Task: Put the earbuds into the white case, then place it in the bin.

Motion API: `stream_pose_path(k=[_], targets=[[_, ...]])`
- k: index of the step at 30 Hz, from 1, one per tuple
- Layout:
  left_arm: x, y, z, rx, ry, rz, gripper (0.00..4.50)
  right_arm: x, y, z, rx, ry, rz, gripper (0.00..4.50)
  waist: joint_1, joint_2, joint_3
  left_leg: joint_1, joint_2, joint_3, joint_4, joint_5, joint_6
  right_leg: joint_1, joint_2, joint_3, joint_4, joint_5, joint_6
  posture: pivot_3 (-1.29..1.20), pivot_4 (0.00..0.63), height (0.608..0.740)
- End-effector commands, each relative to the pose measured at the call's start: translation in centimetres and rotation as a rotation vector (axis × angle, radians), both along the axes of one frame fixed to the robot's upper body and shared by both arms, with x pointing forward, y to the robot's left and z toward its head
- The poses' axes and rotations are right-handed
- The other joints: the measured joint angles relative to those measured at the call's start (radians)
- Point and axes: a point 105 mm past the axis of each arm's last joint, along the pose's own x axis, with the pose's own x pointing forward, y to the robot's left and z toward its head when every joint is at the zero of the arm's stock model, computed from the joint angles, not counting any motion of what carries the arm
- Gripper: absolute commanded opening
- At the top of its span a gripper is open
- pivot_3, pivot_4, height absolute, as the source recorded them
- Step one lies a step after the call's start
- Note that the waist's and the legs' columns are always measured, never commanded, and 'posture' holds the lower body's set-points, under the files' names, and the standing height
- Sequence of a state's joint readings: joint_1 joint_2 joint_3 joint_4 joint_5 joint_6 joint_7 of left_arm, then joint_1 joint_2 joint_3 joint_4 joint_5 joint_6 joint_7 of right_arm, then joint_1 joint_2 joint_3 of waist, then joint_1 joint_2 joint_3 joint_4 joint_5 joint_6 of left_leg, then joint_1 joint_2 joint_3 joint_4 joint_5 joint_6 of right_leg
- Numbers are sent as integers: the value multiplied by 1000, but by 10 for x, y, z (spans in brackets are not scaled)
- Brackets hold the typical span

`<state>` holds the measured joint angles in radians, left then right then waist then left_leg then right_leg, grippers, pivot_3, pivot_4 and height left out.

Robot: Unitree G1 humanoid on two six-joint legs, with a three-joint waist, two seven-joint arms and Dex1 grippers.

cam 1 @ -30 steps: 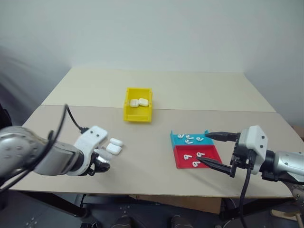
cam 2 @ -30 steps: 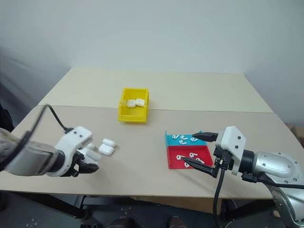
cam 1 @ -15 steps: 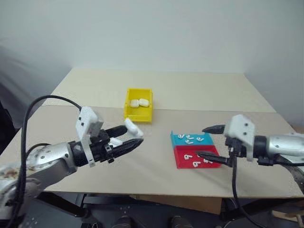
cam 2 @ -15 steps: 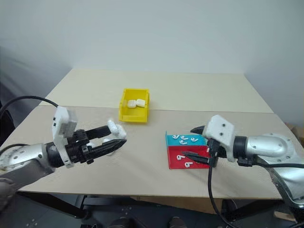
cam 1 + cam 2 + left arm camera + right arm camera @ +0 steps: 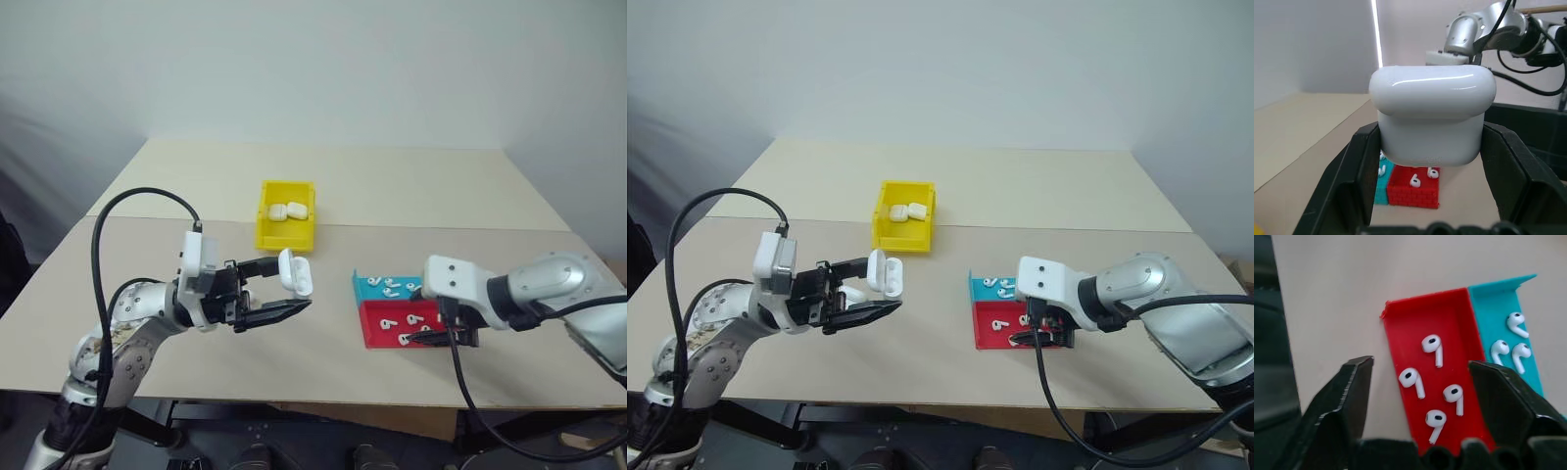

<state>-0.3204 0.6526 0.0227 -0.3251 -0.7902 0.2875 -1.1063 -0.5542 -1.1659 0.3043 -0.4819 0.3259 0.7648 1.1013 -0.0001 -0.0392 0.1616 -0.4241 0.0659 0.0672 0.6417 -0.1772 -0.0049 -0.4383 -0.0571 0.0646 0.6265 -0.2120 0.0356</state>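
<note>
A plain pale wall closes the room behind a light tan bench (image 5: 411, 186), whose top is made of two boards meeting at a seam that runs across its width beneath the bin. On the left, the left gripper (image 5: 284, 289) is held above the bench, pointing toward the right, its two black fingers clamped on the white case (image 5: 296, 272), which stands upright between them with its lid open; in the left wrist view the case (image 5: 1432, 115) sits squeezed between the two finger pads, clear of the surface. A black cable loops up from that arm. Behind it, near the middle of the bench and across the seam, stands the yellow bin (image 5: 285, 216), with two more white cases (image 5: 288, 211) lying side by side inside it. Further right lies a shallow tray (image 5: 404, 311) with a teal compartment at the back and a red one at the front; the earbuds (image 5: 1422, 377) lie loose in both, four in the red part and several in the teal. The right gripper (image 5: 1420, 382) is angled down over the red compartment, its fingers partly spread on either side of the earbuds there and holding nothing.
</note>
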Motion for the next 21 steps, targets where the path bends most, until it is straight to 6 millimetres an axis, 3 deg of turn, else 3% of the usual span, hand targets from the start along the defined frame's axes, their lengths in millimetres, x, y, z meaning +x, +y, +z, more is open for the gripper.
stream_pose_path(k=[1,4,7,9,21], targets=[[-6,-9,8,-24,-49,-89,2767,4,-3,2,-53,-22,33,3336,-3,0,0,0,0,0,0,0,0,0,0,0,0,0,0,0,150,740],[-8,-20,4,-35,-57,-135,2767,7,-5,-7,-96,-8,60,3336,-8,0,0,0,0,0,1,0,0,0,0,0,1,0,0,0,150,740],[-9,-27,0,-46,-66,-148,2767,9,-7,-17,-142,-4,81,2755,-13,0,0,1,0,0,2,0,0,1,0,0,1,0,1,0,150,740],[-11,-30,2,-58,-70,-151,2767,13,-5,-20,-152,-6,86,2054,-17,0,0,1,0,0,2,0,0,1,0,0,1,0,1,0,150,740],[-13,-34,0,-67,-98,-71,2767,29,3,-30,-205,-21,177,2054,-16,0,0,2,0,-1,2,0,0,1,1,0,3,0,1,0,150,740]])
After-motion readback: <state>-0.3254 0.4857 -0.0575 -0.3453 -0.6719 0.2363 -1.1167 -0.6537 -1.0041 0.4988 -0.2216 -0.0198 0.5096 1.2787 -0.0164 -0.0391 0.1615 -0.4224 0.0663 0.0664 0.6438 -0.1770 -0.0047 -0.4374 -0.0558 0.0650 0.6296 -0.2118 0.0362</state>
